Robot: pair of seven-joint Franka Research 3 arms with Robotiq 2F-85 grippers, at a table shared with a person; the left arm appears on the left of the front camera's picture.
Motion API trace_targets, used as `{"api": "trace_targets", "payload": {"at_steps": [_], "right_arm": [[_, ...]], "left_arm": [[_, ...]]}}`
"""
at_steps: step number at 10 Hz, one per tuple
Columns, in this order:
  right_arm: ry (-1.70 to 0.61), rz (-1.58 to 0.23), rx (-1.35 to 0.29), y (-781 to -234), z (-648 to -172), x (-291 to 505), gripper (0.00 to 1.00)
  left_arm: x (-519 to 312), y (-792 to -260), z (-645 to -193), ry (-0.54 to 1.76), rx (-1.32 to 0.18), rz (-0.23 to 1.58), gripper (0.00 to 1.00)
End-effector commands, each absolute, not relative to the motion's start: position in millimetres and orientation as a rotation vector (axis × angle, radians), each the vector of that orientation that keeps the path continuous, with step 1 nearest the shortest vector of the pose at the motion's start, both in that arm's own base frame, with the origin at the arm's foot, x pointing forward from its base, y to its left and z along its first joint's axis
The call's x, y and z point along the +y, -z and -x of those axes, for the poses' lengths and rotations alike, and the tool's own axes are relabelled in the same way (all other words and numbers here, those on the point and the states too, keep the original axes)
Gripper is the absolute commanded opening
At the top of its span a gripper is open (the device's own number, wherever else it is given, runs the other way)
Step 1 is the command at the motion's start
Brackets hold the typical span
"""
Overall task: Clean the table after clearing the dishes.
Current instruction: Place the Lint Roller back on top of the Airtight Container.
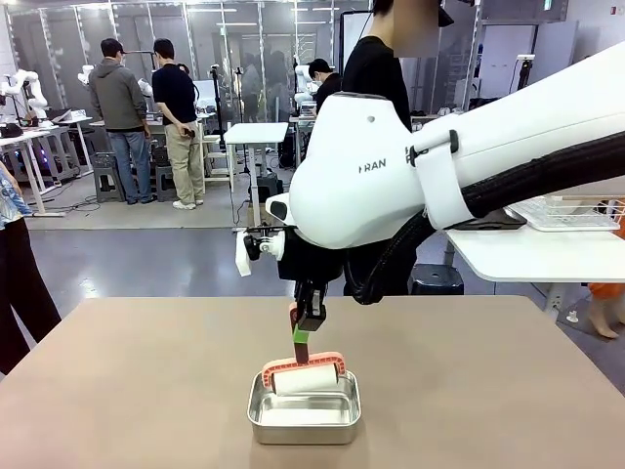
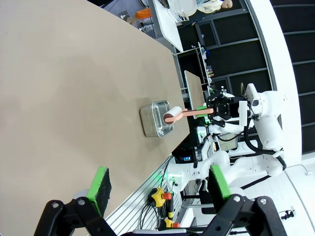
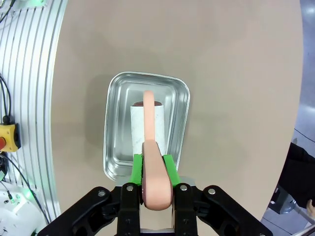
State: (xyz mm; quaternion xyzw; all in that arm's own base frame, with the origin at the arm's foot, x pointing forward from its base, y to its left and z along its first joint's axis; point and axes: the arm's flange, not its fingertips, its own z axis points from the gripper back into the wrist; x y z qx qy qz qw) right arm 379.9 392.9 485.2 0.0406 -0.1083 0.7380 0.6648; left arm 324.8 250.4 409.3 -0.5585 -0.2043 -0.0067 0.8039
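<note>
While the right gripper (image 3: 153, 169) pinches the salmon-pink handle of a lint roller (image 1: 305, 374), you can see its green pads pressed against both sides of that handle in the right wrist view. The roller's white paper drum hangs above the steel pan (image 1: 305, 418), over the pan's floor. The pan is a small rectangular tray with rounded corners, and nothing lies in it.

You find the pan on the table (image 1: 488, 391), near the robot's edge and about midway between left and right. The beige-brown top around it is bare on every side that shows.

In the front view the right arm reaches in from the right and comes down over the pan, with the handle running up from the drum into the gripper.

Your left gripper (image 2: 157, 189) hangs spread wide, its two green-padded fingers well apart with nothing between them. From its wrist camera you look across the table at the pan and the roller, which sit well away from it.

Beyond the far edge a person in black (image 1: 376, 73) stands behind the arm.
</note>
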Motion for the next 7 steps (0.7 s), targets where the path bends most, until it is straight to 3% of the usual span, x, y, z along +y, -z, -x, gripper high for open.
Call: {"api": "trace_targets", "payload": {"at_steps": [1,7], "right_arm": [[-1.649,-0.079,-0.225,-485.7,-382.1,400.9,0.21],[-1.603,-0.136,-0.234,-460.3,-409.8,395.4,0.21]], "left_arm": [[250.9,-413.4,-321.7,0.001,-0.43,1.19,1.0],[250.9,-413.4,-321.7,0.001,-0.43,1.19,1.0]]}}
